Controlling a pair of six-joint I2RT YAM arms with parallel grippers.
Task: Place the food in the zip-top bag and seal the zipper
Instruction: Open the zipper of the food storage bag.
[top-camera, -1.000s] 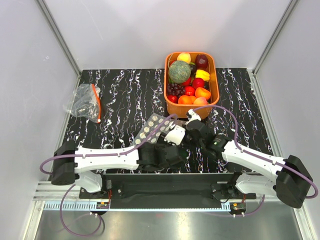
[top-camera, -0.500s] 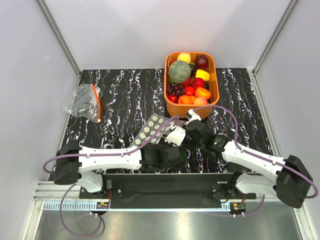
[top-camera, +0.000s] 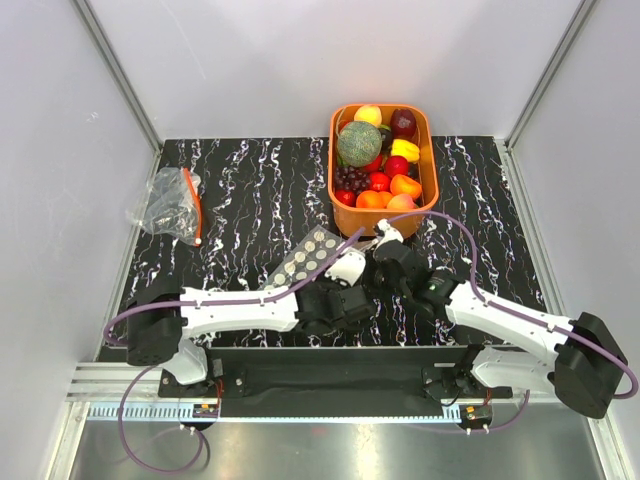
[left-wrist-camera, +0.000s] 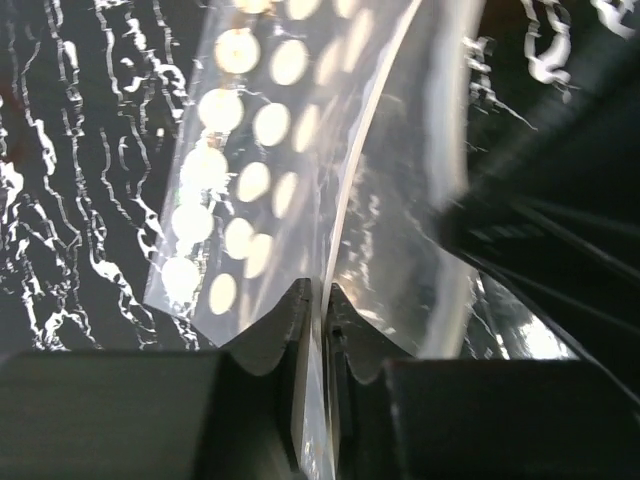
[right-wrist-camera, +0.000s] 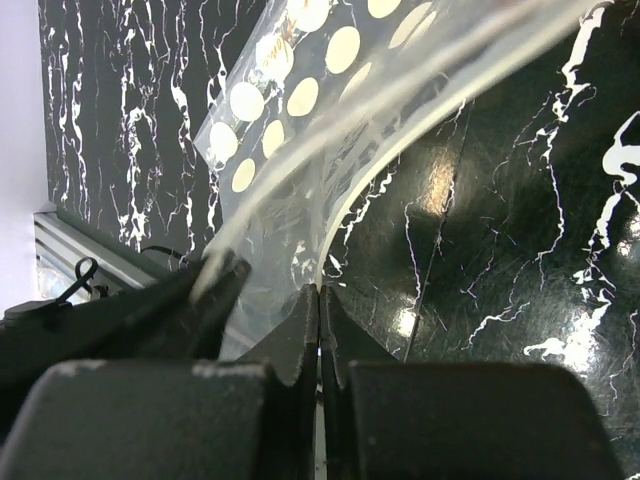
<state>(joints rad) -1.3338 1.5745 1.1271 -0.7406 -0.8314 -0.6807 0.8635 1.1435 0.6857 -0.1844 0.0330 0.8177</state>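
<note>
The left gripper (left-wrist-camera: 318, 308) is pressed together on a thin edge of the dotted bag (top-camera: 304, 258), which sits near the front middle of the table (top-camera: 240, 190), its gripped end seemingly raised. The bag's long axis slants from near-left to far-right, its far end pointing toward the basket (top-camera: 431, 165). Just to the right, the right gripper (right-wrist-camera: 319, 300) pinches a neighbouring edge of the same bag. The food (top-camera: 378, 181), with the green melon (top-camera: 358, 143) on top, lies in the orange basket beyond both grippers, with nothing bagged yet. I judge the right arm the nearer to it.
</note>
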